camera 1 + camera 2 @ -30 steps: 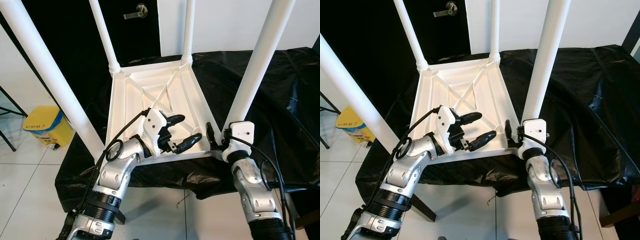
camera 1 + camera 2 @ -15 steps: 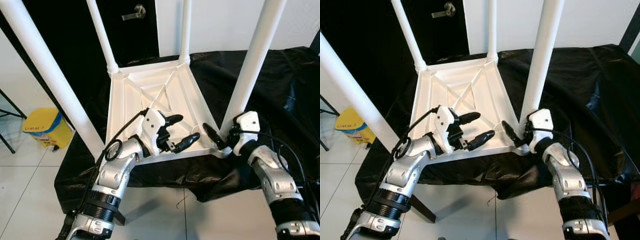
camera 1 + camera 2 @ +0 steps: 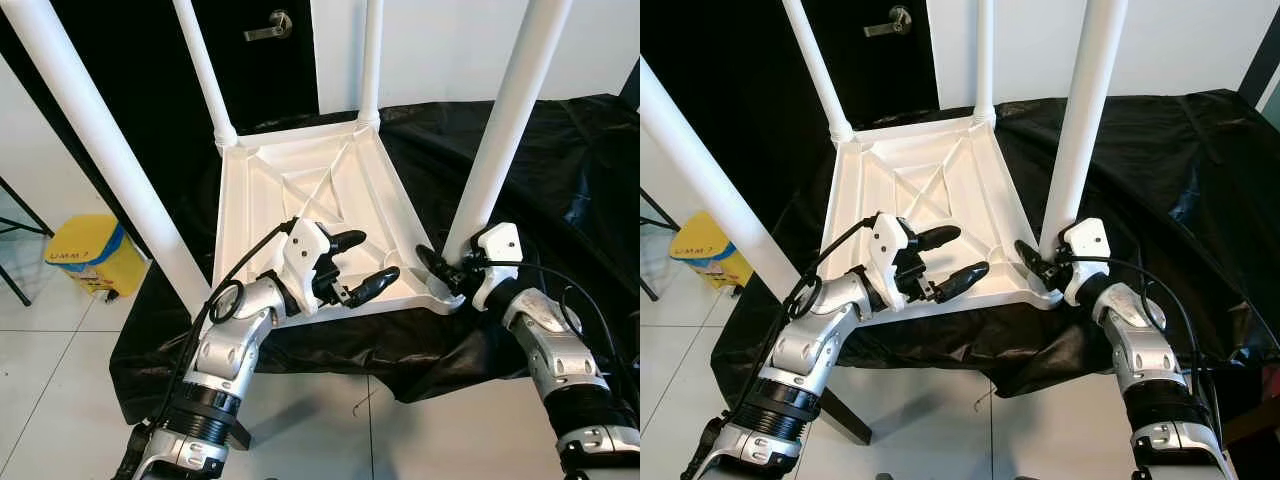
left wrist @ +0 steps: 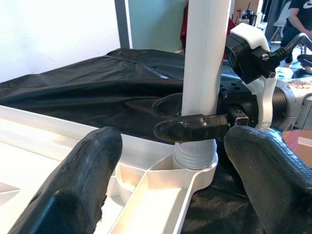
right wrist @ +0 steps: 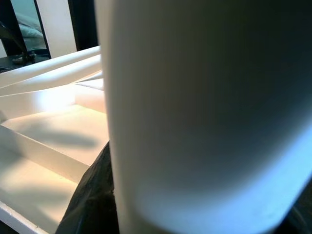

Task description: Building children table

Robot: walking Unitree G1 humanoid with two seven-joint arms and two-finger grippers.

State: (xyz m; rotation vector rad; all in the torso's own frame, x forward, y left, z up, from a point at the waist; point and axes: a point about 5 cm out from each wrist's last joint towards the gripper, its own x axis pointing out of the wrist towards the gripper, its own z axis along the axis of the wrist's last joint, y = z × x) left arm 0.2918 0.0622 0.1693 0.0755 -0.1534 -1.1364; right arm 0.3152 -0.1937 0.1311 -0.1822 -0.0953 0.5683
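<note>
**Upturned children's table, both grippers at its near edge**

The white children's table (image 3: 300, 190) lies upside down on the black-draped bench (image 3: 560, 180), legs up. The left gripper (image 3: 362, 265) hovers wide open over the near rim, holding nothing. To its right, the right gripper (image 4: 187, 117) is clamped around the base of the near-right leg (image 3: 505, 140).

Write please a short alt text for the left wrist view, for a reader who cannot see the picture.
The right gripper is shut on the white table leg just above its socket in a corner of the upturned white table top. The left gripper's two black fingers stand open in the foreground, with a black cloth behind.
</note>
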